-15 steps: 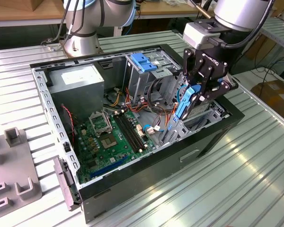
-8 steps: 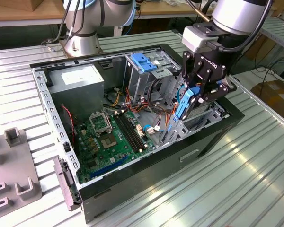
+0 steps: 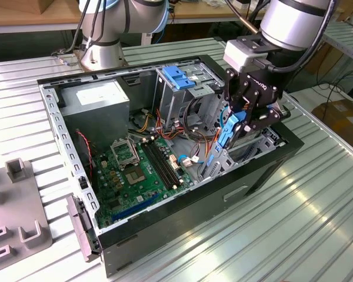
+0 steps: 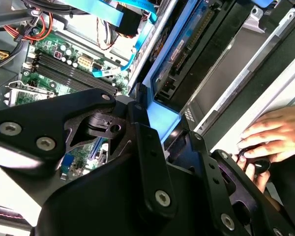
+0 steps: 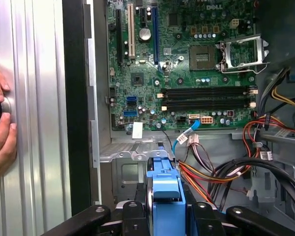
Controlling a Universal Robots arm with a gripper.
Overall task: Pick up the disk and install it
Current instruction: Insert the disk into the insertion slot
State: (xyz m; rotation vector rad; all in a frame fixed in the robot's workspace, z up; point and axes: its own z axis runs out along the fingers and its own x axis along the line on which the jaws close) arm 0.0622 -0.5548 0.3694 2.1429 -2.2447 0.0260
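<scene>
The disk [image 3: 228, 130] stands on edge with its blue bracket facing out, held over the front corner of the open computer case [image 3: 182, 214] at the exterior view's right. My gripper [image 3: 238, 126] is shut on it from above. In the first wrist view the blue bracket of the disk [image 5: 165, 189] sits between the black fingers [image 5: 137, 209], above a metal bay beside the motherboard [image 5: 187, 64]. In the second wrist view the disk [image 4: 162, 117] reaches down from my gripper [image 4: 164, 133] along the case's inner wall.
Bundles of red, orange and black cables [image 3: 188, 126] lie close by the disk. A drive cage with a blue latch [image 3: 179, 76] and a grey power supply [image 3: 97, 100] stand further back. A person's hands [image 4: 270, 132] rest on the ribbed table beside the case. A grey fixture [image 3: 15, 205] lies at the exterior view's left.
</scene>
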